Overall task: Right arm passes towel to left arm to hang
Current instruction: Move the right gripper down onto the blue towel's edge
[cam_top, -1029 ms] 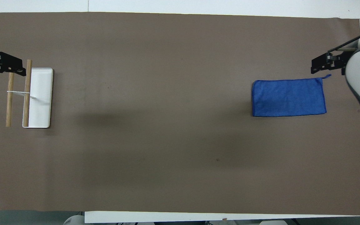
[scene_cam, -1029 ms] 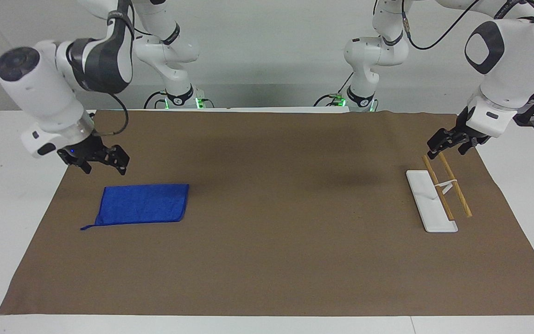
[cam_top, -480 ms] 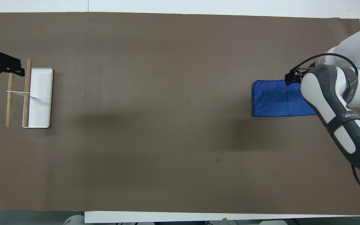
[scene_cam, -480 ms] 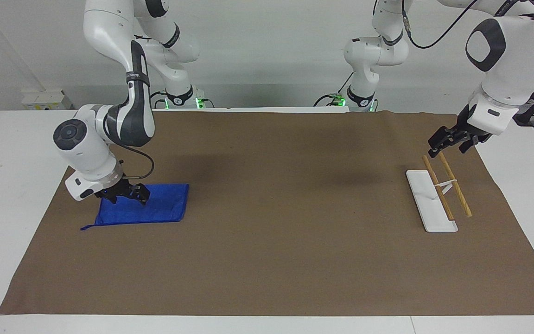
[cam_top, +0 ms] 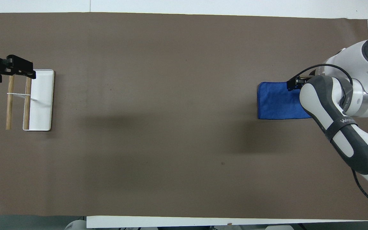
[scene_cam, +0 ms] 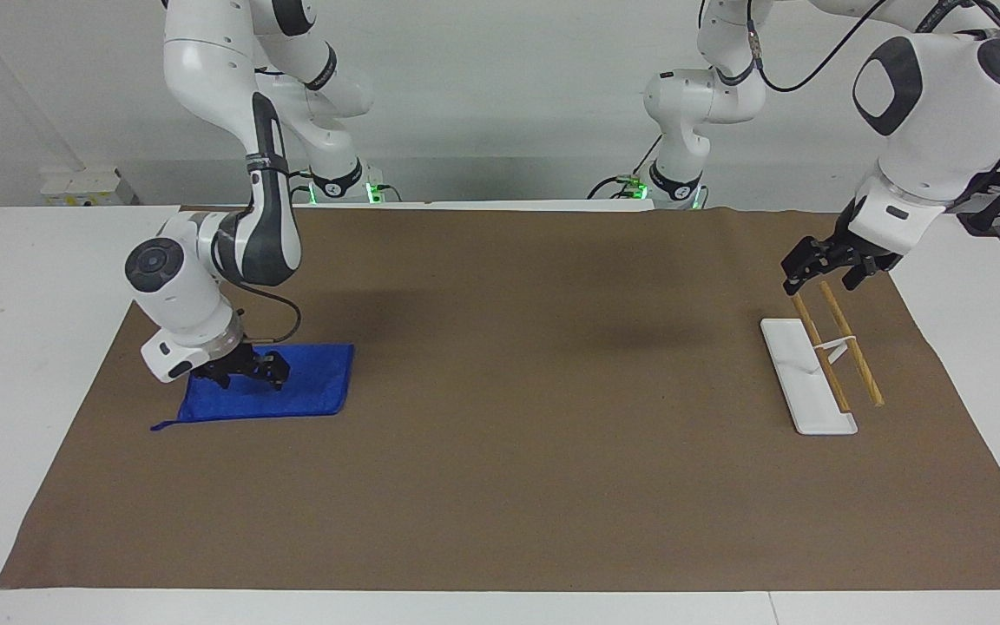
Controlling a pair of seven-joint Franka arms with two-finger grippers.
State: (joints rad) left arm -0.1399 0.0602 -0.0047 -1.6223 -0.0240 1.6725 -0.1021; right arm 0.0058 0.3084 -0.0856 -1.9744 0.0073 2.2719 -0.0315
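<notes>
- Both views are bright and evenly lit, apparently from overhead.
- Soft, blurred shadows lie on the brown mat [scene_cam: 500,486] near its middle; a tighter one sits under the right gripper [scene_cam: 250,371] on the towel [scene_cam: 313,391].
- Mild sheen shows on the white arm shells.
- Focus is sharp throughout; the mat's edges look straight, with little distortion.

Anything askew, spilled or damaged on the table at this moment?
Nothing stands out. The towel lies flat on the brown mat, unwrinkled, with the right claw down on it. The towel rack stands upright toward the left arm's end, and the left claw hangs just above its wooden rails.
</notes>
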